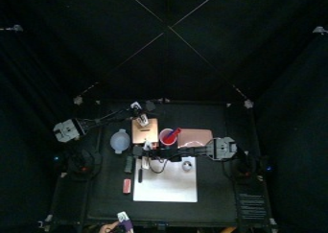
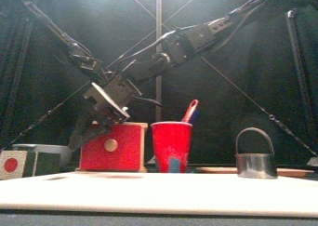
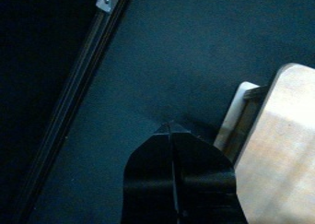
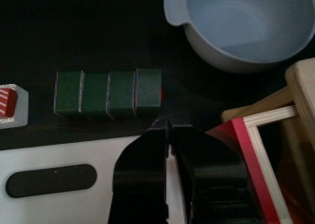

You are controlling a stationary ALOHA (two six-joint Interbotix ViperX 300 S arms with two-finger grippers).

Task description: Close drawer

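The drawer (image 2: 112,147) shows an orange-red front with a pale round knob, set in a small light-wood box unit (image 1: 144,131) near the table's middle. In the right wrist view the drawer (image 4: 261,163) is an open red-edged tray sticking out of the wooden box (image 4: 303,88). My right gripper (image 4: 169,126) hovers just in front of that tray, over the edge of the white sheet (image 4: 74,154), jaws shut on nothing. My left gripper (image 3: 172,128) is shut too, its tip over bare table beside the box's (image 3: 283,112) edge.
A red cup (image 2: 172,146) with a red-handled utensil stands right beside the box. A pale bowl (image 4: 240,25) and a row of green blocks (image 4: 109,94) lie left of it. A metal handled pot (image 2: 255,157) stands at the right. The white sheet (image 1: 167,185) covers the front.
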